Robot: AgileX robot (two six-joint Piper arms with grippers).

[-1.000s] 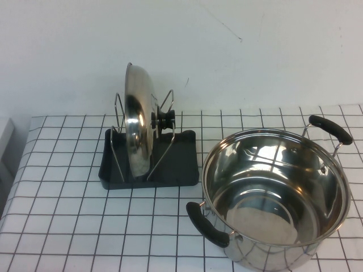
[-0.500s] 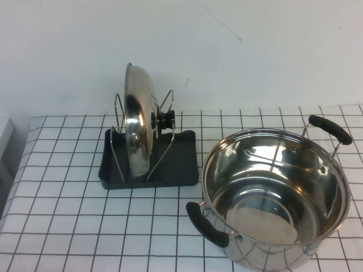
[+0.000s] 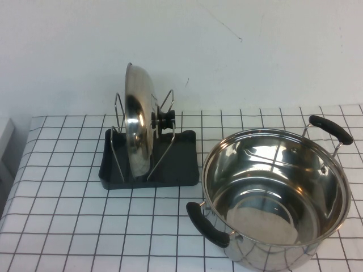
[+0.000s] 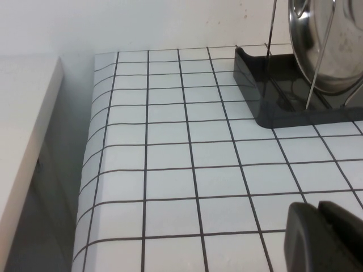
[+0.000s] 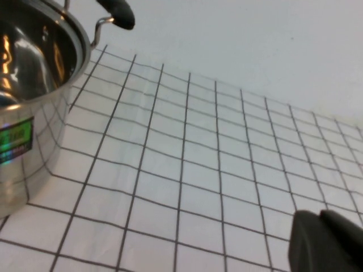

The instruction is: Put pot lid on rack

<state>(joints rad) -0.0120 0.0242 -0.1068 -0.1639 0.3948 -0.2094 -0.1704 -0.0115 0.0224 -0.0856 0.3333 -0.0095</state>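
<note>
The shiny steel pot lid [image 3: 138, 127] stands on edge in the wire loops of the dark grey rack [image 3: 178, 164], its black knob [image 3: 165, 120] facing right. The lid's rim [image 4: 317, 39] and the rack [image 4: 266, 90] also show in the left wrist view. My left gripper [image 4: 319, 212] is shut and empty, low over the tablecloth well short of the rack. My right gripper [image 5: 320, 218] is shut and empty over the tablecloth to the right of the pot. Neither gripper shows in the high view.
A deep steel pot [image 3: 276, 192] with two black handles stands at the front right; it also shows in the right wrist view [image 5: 28, 85]. A checked white cloth [image 3: 68, 215] covers the table. A white ledge [image 4: 22, 130] lies beyond the table's left edge.
</note>
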